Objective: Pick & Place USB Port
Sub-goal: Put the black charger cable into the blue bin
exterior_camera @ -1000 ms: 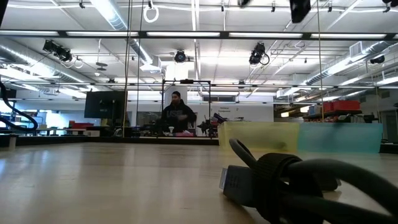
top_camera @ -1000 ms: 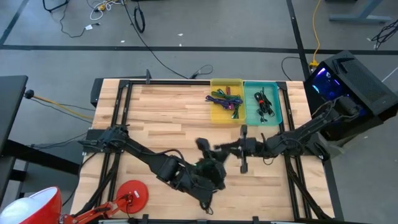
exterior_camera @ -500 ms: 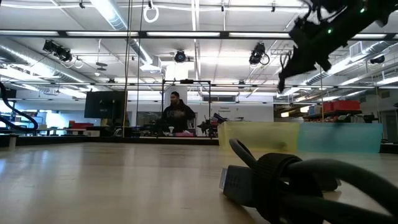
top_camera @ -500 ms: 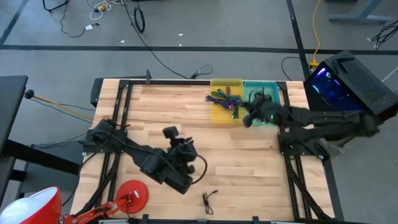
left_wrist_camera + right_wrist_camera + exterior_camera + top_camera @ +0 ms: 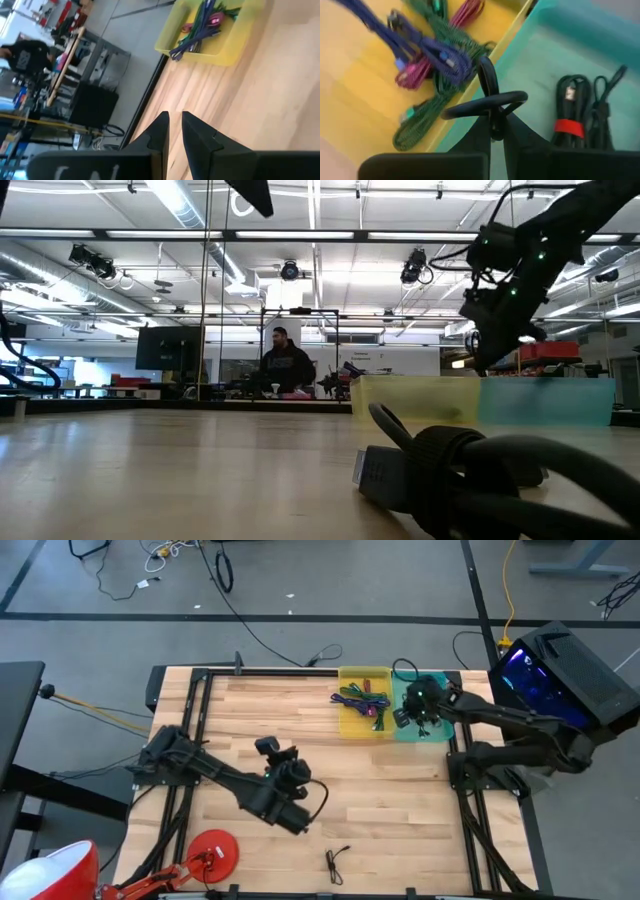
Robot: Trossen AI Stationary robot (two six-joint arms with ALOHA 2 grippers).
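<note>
My right gripper (image 5: 412, 712) hangs over the teal bin (image 5: 440, 728) at the table's far right and is shut on a coiled black cable (image 5: 485, 102). In the low view it (image 5: 484, 340) stands just above the bins. Two more bundled black cables (image 5: 585, 112) lie on the teal bin's floor. The yellow bin (image 5: 350, 725) beside it holds purple, green and pink cables (image 5: 435, 55). My left gripper (image 5: 270, 748) is raised over mid-table, part open and touching nothing (image 5: 175, 131). Another black cable (image 5: 335, 862) lies flat near the table's near edge. My right gripper pinches the black cable's loops (image 5: 495, 100) between its two fingers, coming from above and pointing down. The strands cross the fingers, one loop (image 5: 487, 75) standing up past them. The cable is lifted clear over the teal bin, just beside the yellow one.
A red lamp base (image 5: 212, 853) sits at the near left corner. The loose black cable fills the low view's foreground (image 5: 450, 470). A person (image 5: 285, 365) stands in the room far behind the table. Bare wood lies between the arms and the bins.
My right gripper has swung from mid-table down and toward the far right edge, carrying the black cable over the teal bin. My left arm has pulled back from the near middle of the table toward the left and come down.
</note>
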